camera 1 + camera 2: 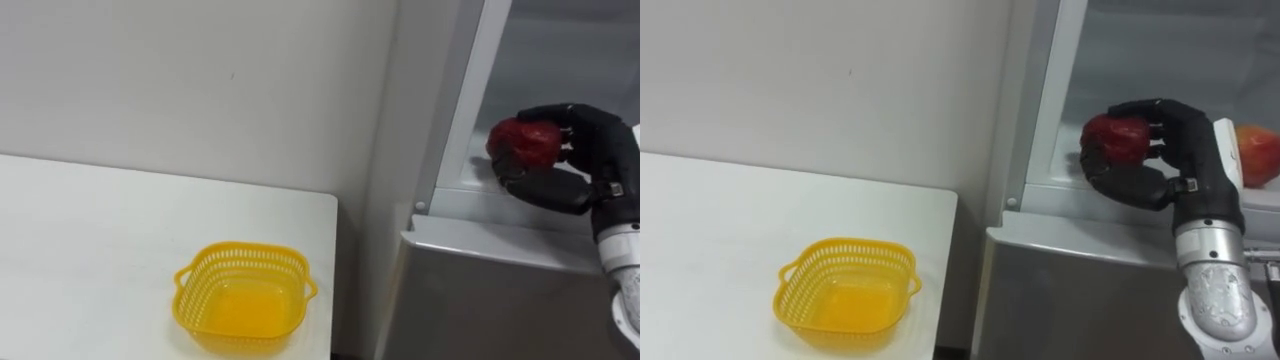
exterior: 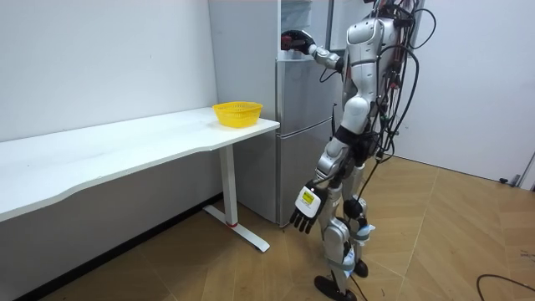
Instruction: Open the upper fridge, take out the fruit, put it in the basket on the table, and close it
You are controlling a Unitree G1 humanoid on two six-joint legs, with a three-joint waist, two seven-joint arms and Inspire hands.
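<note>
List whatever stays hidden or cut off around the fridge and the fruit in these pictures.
1. Red fruit: in both eye views its far side is covered by the fingers of the right hand.
2. Second fruit: in the right eye view it is partly behind that hand and cut by the right edge.
3. Upper fridge compartment: the eye views' top edge cuts it off, and in the room view it is too small.

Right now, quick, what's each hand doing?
Left hand: open, hanging at its side, empty.
Right hand: fingers curled round the red apple.
</note>
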